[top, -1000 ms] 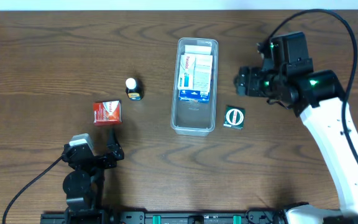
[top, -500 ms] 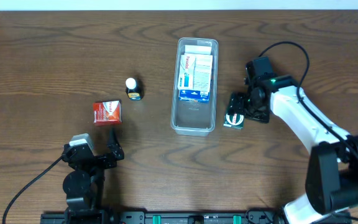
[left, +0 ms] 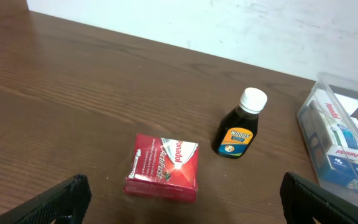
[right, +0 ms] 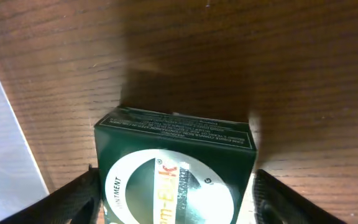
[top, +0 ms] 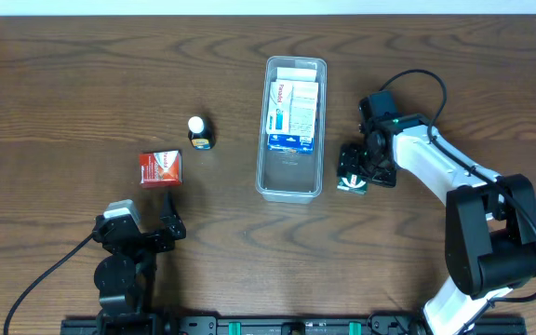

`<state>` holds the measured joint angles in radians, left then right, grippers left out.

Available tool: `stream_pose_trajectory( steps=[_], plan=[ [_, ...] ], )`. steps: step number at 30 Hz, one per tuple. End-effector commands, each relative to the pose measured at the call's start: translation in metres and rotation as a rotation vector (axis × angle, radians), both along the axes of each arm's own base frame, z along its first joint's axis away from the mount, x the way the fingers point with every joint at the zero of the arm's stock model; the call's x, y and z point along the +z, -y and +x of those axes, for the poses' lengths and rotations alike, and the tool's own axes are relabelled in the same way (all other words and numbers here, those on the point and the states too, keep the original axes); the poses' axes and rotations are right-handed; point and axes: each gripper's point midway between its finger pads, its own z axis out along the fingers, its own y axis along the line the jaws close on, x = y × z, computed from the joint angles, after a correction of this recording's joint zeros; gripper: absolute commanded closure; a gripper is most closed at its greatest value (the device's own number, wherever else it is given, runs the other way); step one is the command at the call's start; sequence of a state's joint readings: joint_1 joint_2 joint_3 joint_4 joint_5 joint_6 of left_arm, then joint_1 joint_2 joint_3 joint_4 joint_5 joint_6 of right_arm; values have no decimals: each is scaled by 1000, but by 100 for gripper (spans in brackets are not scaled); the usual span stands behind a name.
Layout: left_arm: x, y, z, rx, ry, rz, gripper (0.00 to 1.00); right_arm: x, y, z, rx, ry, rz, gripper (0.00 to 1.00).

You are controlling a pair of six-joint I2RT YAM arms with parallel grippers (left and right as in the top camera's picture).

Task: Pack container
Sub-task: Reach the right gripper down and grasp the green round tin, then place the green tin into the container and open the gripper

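**Beside the container, right gripper straddles green box**

Just right of the container's near end, the right gripper's jaws stand spread on either side of the green box. Blue-and-white boxes fill the container's far half. Well to its left, the left gripper is released and empty.

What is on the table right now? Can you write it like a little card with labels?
tub: clear, long, on the table; blue-and-white boxes fill its far end, near end bare
red box: left of tub
bottle: dark, white cap, upright, between red box and tub
green box: on table, right of tub
right gripper: open, fingers either side of green box
left gripper: open, holding nothing, near red box
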<state>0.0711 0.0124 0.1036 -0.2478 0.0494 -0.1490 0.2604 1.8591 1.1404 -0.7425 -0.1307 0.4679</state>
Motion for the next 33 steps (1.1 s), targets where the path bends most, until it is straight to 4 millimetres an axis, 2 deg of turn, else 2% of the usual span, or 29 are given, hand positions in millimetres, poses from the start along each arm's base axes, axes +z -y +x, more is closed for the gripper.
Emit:
stream_pose_trajectory(
  steps=[1, 4, 7, 10, 14, 17, 21, 23, 25, 28, 33],
  plan=[
    [-14, 2, 0, -13, -35, 9, 2, -5, 3, -3, 23, -6, -42, 34],
    [-14, 2, 0, -13, -36, 9, 2, -4, 2, -1, 22, 3, -39, 44],
    [-14, 2, 0, -13, -36, 9, 2, 1, 1, 4, 22, 21, -34, 48],
    [-14, 2, 0, -13, -36, 9, 2, 21, -2, 14, 30, 56, -27, 50],
    [-14, 2, 0, -13, -35, 9, 2, 72, -9, 33, 58, 138, -8, 51],
    [-14, 2, 0, -13, -35, 9, 2, 120, -18, 44, 85, 221, 11, 53],
    [-14, 2, 0, -13, -35, 9, 2, 178, -42, 55, 131, 360, 54, 55],
    [-14, 2, 0, -13, -36, 9, 2, 193, -56, 59, 158, 411, 75, 55],
    [-14, 2, 0, -13, -36, 9, 2, 201, -74, 65, 188, 467, 99, 54],
    [-14, 2, 0, -13, -36, 9, 2, 200, -94, 75, 212, 522, 101, 54],
    [-14, 2, 0, -13, -35, 9, 2, 170, -119, 97, 201, 527, 106, 53]
  ],
)
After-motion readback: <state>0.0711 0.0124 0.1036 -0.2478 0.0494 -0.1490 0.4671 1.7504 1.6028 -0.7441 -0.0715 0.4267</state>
